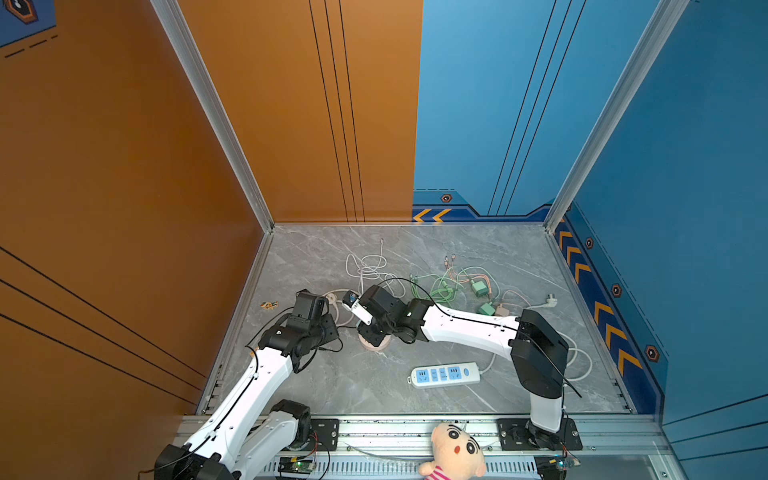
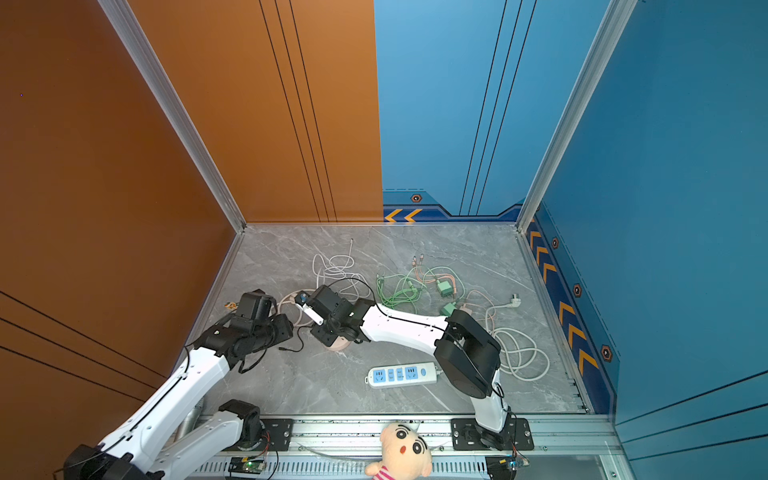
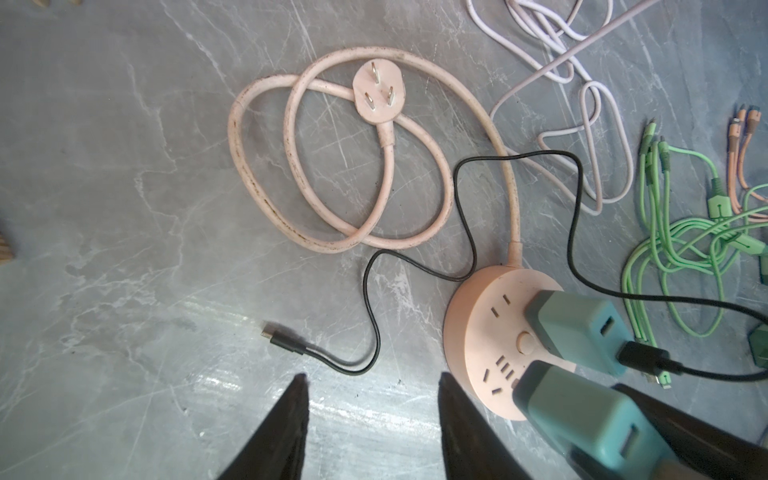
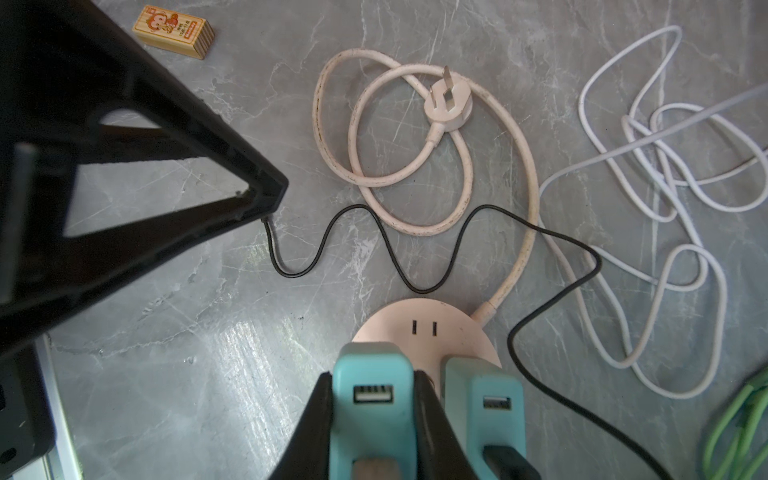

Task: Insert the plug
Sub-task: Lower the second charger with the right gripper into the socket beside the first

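A round pink socket hub [image 3: 482,328] lies on the grey marble table, seen in both top views [image 1: 376,348] [image 2: 337,344]. My right gripper [image 4: 374,374] is shut on a teal plug [image 4: 374,419], a USB charger standing upright on the hub's top. Right beside it stands a second teal charger [image 4: 494,411] with a black cable in its port. That cable's loose USB-C end [image 3: 274,337] lies on the table just ahead of my left gripper [image 3: 372,376]. The left gripper is open with nothing between its fingers, and one finger [image 4: 232,183] shows in the right wrist view.
The hub's pink cord and three-pin plug [image 3: 376,95] coil behind it. A white cable tangle [image 1: 370,266], green cables [image 1: 444,286] and green adapters lie further back. A white-and-blue power strip [image 1: 444,374] lies at the front, a small wooden block [image 4: 173,36] by the left wall.
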`<state>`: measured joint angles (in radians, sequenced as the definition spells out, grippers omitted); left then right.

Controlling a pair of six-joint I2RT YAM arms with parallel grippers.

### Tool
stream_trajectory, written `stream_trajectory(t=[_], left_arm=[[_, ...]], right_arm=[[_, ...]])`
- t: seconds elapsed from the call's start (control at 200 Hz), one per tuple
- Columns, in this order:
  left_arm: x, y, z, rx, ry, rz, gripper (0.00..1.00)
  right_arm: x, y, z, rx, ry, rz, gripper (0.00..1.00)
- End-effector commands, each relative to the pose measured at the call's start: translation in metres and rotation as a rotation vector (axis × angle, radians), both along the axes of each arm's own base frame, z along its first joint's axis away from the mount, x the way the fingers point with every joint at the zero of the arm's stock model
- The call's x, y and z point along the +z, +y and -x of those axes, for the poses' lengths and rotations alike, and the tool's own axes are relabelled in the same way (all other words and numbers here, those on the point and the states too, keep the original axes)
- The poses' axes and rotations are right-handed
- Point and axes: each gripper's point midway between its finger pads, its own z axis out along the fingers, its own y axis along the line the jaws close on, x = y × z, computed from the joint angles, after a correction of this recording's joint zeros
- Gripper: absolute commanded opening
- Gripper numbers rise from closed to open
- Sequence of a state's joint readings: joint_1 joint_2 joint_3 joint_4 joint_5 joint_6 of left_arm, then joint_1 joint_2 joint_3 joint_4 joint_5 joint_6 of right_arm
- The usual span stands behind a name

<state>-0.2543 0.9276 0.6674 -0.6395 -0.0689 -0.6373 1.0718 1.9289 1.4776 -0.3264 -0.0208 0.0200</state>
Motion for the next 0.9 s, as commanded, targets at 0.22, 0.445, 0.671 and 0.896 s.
stream_trajectory(t=[0.22, 0.445, 0.671, 0.896], left_arm=[[0.005, -0.002, -0.001, 0.006, -0.018, 0.025, 0.51], [0.006, -0.002, -0.002, 0.009, -0.019, 0.025, 0.51], [0.008, 0.001, -0.002, 0.023, -0.033, 0.023, 0.51], [0.011, 0.001, -0.003, 0.026, -0.041, 0.022, 0.51]], right_arm=[[-0.021, -0.006, -0.002, -0.044, 0.012, 0.024, 0.00], [-0.025, -0.009, -0.004, -0.055, -0.001, 0.033, 0.00], [-0.031, -0.012, -0.008, -0.064, -0.007, 0.048, 0.00], [-0.032, -0.012, -0.007, -0.065, 0.000, 0.044, 0.00]])
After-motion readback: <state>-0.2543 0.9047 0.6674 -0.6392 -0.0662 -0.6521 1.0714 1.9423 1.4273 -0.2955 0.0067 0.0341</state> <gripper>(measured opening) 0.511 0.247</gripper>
